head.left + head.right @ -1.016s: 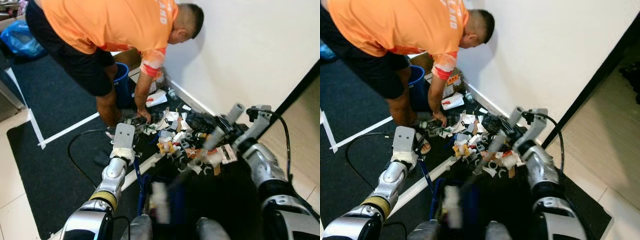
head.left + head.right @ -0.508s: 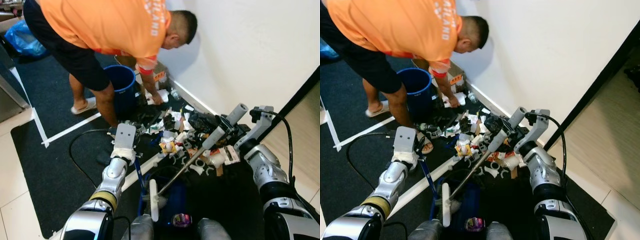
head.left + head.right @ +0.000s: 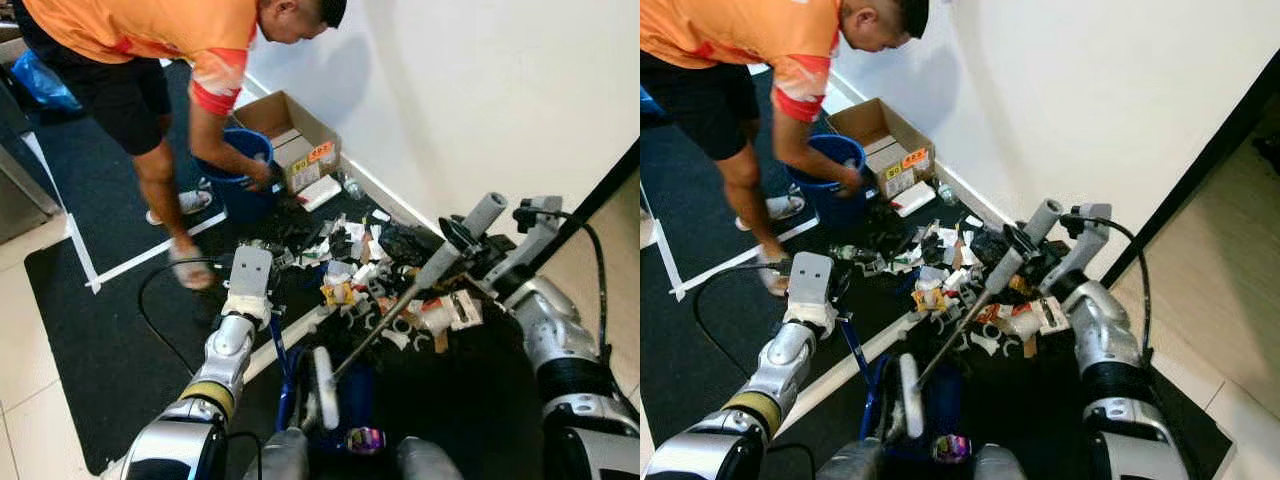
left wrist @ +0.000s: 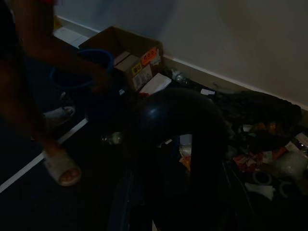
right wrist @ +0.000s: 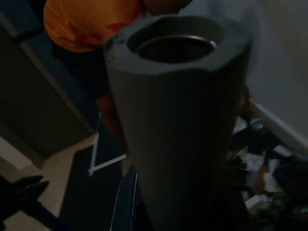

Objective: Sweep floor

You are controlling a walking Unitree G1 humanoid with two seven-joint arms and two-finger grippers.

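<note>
Dark matting (image 3: 80, 330) held litter (image 3: 370, 285) by the wall; the right gripper (image 3: 462, 245), clamped on the broom handle (image 3: 440, 258), needed short strokes clear of the person (image 3: 150, 60).

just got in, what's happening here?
The robot is sweeping. Its right hand grips the grey handle of a broom whose head sits low by its legs, near a blue dustpan. A litter pile lies on the dark mat along the wall. The left arm reaches forward beside a thin blue pole. A person in an orange shirt bends over a blue bucket next to a cardboard box.
</note>
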